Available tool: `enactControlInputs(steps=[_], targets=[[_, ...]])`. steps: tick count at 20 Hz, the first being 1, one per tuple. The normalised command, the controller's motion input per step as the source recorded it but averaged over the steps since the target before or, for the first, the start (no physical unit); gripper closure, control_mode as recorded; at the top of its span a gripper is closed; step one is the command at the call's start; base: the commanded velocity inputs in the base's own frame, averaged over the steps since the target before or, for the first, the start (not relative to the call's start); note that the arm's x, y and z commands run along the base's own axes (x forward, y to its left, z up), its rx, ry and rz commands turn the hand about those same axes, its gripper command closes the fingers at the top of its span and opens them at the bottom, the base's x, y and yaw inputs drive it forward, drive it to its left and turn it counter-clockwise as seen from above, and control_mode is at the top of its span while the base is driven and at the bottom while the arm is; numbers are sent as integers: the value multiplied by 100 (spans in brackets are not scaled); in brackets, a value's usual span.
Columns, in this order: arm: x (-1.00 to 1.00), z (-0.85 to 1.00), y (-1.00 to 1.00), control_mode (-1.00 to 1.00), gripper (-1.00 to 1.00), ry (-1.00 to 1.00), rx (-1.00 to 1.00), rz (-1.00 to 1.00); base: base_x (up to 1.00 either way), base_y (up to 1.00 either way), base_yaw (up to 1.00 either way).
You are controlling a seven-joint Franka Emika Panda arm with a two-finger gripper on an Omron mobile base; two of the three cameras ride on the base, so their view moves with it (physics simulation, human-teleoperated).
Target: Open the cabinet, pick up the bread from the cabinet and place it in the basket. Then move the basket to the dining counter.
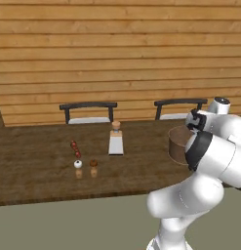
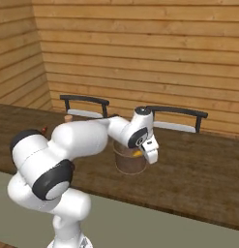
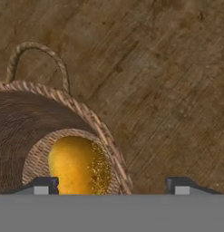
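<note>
My jaws stand wide apart in the hand view, one fingertip (image 3: pixel 43 186) over the basket's (image 3: pixel 93 120) mouth and the other out over bare wood, so the gripper (image 3: pixel 112 186) straddles the rim and holds nothing. The bread (image 3: pixel 77 165) lies at the bottom of the basket, which sits on the dining counter (image 1: pixel 39 166) before the chairs (image 1: pixel 88 110). I judge the job essentially done; whether the basket rests fully flat I can't quite tell from here.

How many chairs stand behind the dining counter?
2. One chair is behind the counter's middle, near the condiments; the other chair is further right, behind the basket. More may lie outside the views.
</note>
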Motion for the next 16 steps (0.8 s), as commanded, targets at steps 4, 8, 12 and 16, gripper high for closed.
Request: enactControlInputs(steps=[4, 8, 12, 16], targets=[[-38, 37, 26, -100, -100, -6, 0, 8, 0, 0, 0], [-72, 39, 54, -100, -100, -8, 0, 10, 0, 0, 0], [-79, 30, 98, -100, -100, -7, 0, 13, 0, 0, 0], [-65, 64, 100, -100, -100, -11, -1, 12, 0, 0, 0]])
